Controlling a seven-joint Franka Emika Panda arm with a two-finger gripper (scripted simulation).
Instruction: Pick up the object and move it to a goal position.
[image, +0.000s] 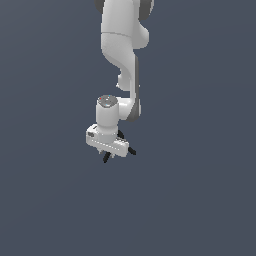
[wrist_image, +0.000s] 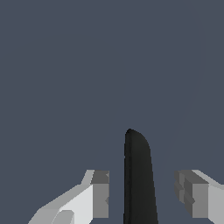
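In the wrist view a black, narrow, round-tipped object (wrist_image: 139, 166) stands between my gripper's (wrist_image: 142, 197) two grey fingers. A gap shows on each side of it, so the fingers (wrist_image: 101, 192) do not touch it and the gripper is open. In the exterior view the white arm hangs down in the middle of the picture, with the gripper (image: 117, 154) pointing down. Black parts (image: 131, 151) stick out below and beside the hand; I cannot tell which belong to the object. No goal marker shows in either view.
Plain dark blue-grey ground fills both views. No other objects, edges or containers show.
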